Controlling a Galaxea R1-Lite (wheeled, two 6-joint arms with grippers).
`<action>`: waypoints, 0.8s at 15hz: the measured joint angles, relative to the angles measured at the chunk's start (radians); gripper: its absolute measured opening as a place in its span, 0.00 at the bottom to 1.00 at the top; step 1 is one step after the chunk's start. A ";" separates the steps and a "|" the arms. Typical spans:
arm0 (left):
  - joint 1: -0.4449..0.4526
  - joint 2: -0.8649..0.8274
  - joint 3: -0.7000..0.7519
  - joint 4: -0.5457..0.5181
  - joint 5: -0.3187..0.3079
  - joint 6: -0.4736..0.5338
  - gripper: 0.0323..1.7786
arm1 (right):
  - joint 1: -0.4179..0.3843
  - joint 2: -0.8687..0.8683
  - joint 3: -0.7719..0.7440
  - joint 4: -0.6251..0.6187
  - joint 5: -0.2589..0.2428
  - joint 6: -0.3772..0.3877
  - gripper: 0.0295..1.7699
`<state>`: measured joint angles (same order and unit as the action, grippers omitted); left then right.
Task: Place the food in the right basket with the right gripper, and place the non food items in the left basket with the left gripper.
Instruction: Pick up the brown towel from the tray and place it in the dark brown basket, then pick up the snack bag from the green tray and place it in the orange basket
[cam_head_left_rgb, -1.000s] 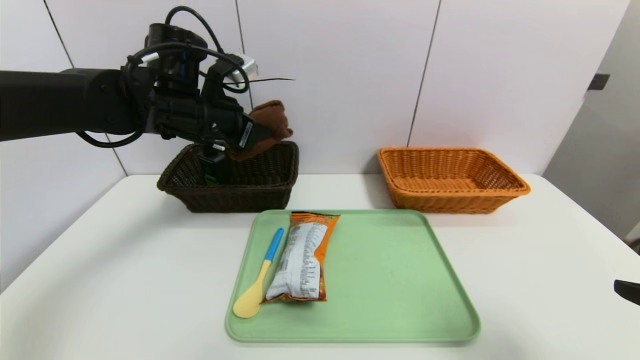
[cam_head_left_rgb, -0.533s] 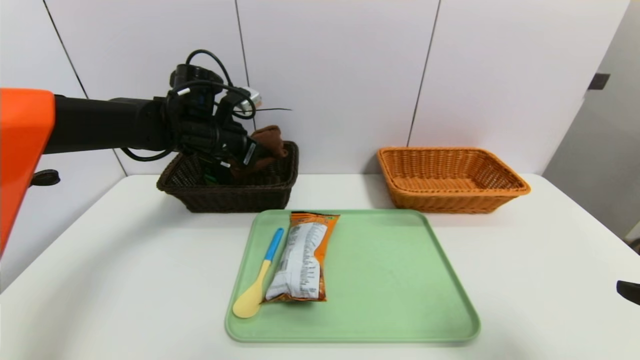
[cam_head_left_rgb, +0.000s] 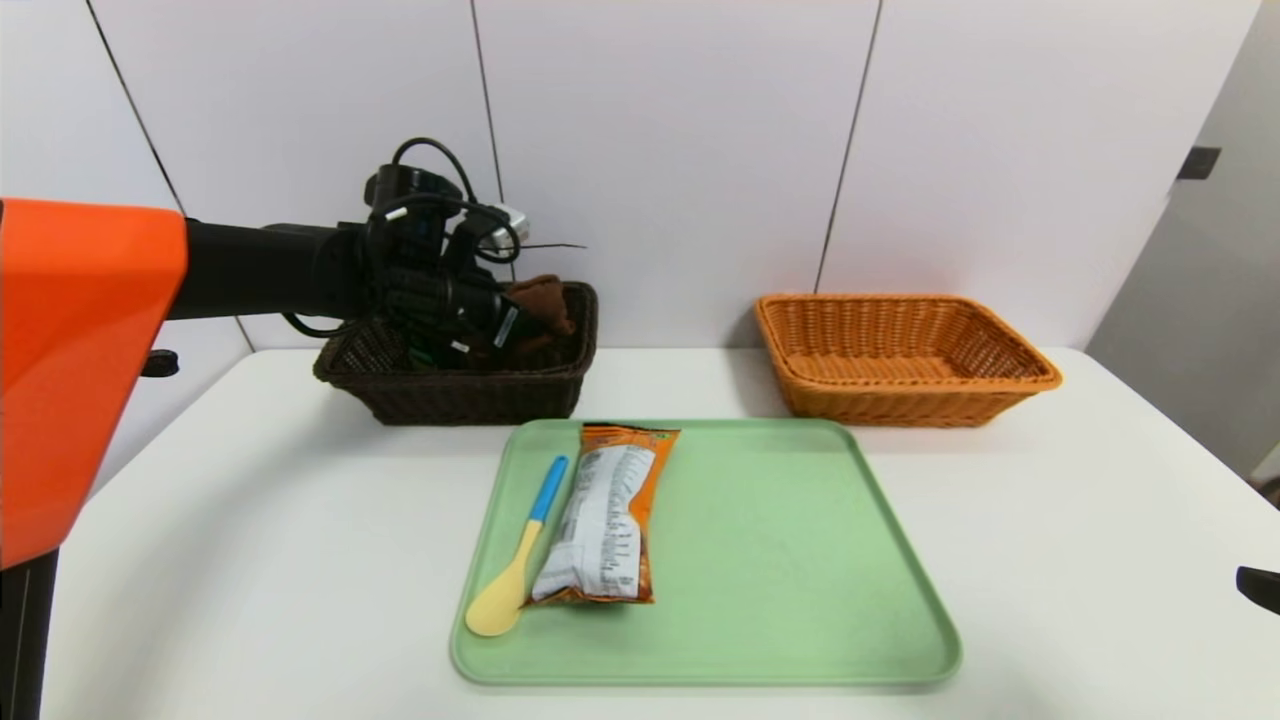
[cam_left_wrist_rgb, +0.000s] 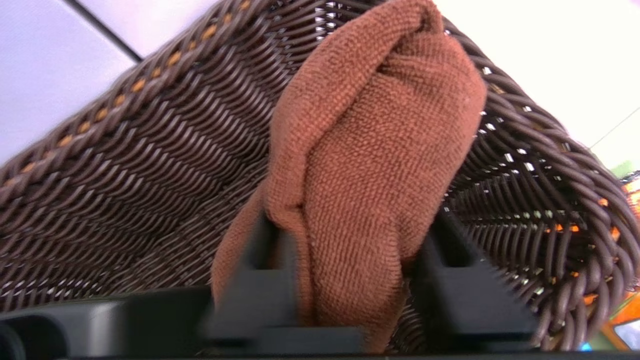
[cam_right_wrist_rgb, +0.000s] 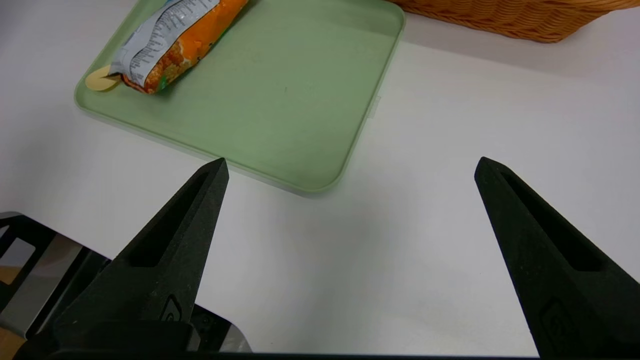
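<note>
My left gripper (cam_head_left_rgb: 515, 325) reaches into the dark brown left basket (cam_head_left_rgb: 470, 395) at the back left. It is opening around the folded brown cloth (cam_left_wrist_rgb: 375, 125), which fills the space between its black fingers (cam_left_wrist_rgb: 452, 280) and hangs low inside the basket (cam_left_wrist_rgb: 125, 165). On the green tray lie the orange and white snack packet (cam_head_left_rgb: 605, 515) and, beside it, the yellow spoon with a blue handle (cam_head_left_rgb: 515, 560). The orange-tan right basket (cam_head_left_rgb: 900, 400) stands at the back right with nothing showing in it. My right gripper (cam_right_wrist_rgb: 351, 162) is open over bare table, near the tray's front right corner.
The green tray (cam_head_left_rgb: 780, 560) takes up the middle of the white table, with its right half bare. A white panelled wall rises right behind both baskets. The table's front edge runs close to the right gripper.
The left arm has come down and drawn back, carrying the cloth from above the dark basket's rim down into it. The right arm has not moved.
</note>
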<state>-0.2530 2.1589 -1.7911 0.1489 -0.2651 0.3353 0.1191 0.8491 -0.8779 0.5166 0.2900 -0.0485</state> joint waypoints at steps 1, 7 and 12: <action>-0.001 0.003 -0.001 0.000 0.000 -0.001 0.47 | 0.000 -0.001 0.001 0.001 0.000 0.000 0.96; 0.001 -0.037 -0.014 0.004 -0.003 -0.045 0.73 | 0.000 -0.002 0.002 0.000 -0.001 0.001 0.96; 0.023 -0.110 -0.024 0.011 -0.001 -0.065 0.84 | -0.001 -0.013 0.003 0.002 -0.002 0.002 0.96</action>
<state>-0.2298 2.0485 -1.8155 0.1600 -0.2664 0.2702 0.1183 0.8364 -0.8751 0.5185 0.2877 -0.0466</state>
